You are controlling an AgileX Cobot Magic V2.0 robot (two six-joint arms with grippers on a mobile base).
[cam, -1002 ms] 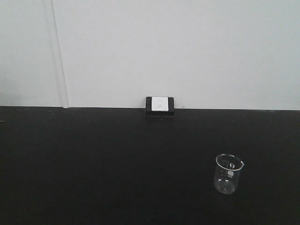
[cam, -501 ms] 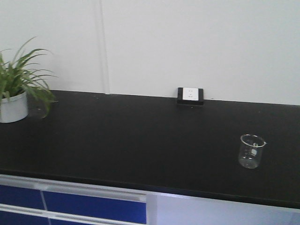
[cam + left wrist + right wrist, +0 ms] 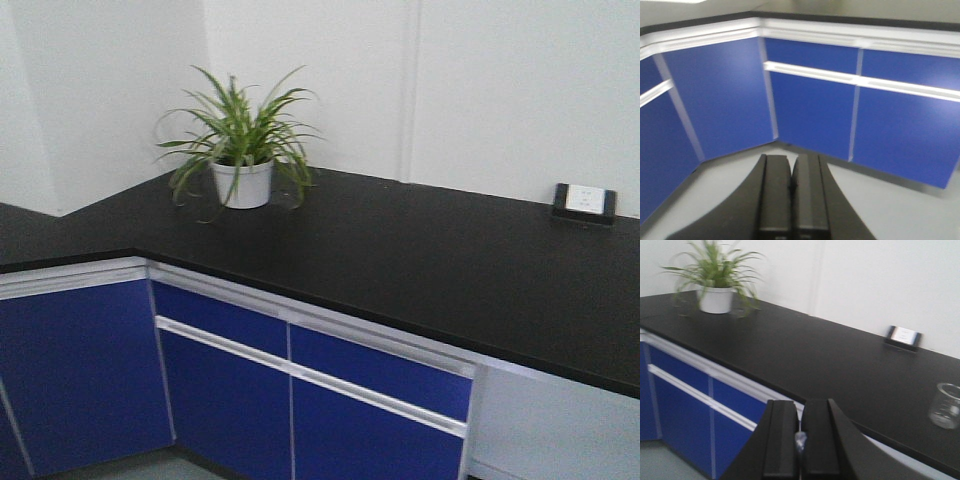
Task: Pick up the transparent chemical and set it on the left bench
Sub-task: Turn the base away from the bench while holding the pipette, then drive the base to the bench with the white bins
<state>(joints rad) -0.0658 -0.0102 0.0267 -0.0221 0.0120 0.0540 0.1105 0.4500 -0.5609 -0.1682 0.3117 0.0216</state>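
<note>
Clear beaker (image 3: pixel 945 406) upright on black desk (image 3: pixel 840 375), far right, nearer than the wall socket (image 3: pixel 905 335), potted plant (image 3: pixel 240 140) at far left, blue cabinets (image 3: pixel 230 400) below, left hand (image 3: pixel 791 162) clenched above floor (image 3: pixel 900 210), right hand (image 3: pixel 800 407) clenched too

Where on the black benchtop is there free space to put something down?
The widest bare stretch of the black benchtop lies between the potted plant and the wall socket, down to the front edge. The right wrist view shows more between socket and glass beaker. Only the plant's corner is crowded, by leaves.
</note>
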